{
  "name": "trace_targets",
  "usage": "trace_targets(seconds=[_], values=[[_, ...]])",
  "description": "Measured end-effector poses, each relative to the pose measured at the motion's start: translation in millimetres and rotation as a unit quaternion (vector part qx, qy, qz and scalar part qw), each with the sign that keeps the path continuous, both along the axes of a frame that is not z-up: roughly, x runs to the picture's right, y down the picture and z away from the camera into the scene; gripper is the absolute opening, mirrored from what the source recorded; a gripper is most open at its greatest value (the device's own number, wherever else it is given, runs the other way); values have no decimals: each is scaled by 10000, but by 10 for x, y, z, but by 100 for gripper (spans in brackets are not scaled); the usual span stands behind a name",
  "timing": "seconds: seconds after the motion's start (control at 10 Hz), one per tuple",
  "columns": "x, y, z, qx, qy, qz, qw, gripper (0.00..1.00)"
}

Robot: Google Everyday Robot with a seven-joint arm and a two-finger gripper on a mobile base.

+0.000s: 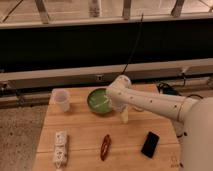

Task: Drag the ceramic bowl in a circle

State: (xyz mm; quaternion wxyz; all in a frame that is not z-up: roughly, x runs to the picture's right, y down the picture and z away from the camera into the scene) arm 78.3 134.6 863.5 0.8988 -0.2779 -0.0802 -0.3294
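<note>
The ceramic bowl (99,101) is round, shallow and glossy green, and sits at the back middle of the wooden table (85,130). My white arm reaches in from the right and bends down over the bowl's right side. The gripper (123,116) hangs at the bowl's right rim, low over the table. The arm hides the rim's right edge, so I cannot tell whether the gripper touches the bowl.
A small clear plastic cup (62,100) stands left of the bowl. A white blocky object (60,148) lies at the front left, a red-brown object (105,146) at the front middle, and a black phone (150,144) at the front right. A dark wall with rails runs behind the table.
</note>
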Motion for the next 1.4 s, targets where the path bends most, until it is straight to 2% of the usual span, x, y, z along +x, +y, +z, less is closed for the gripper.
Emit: trace_targets(seconds=[1.4], values=[[-120, 97, 76, -232, 76, -48, 9997, 80]])
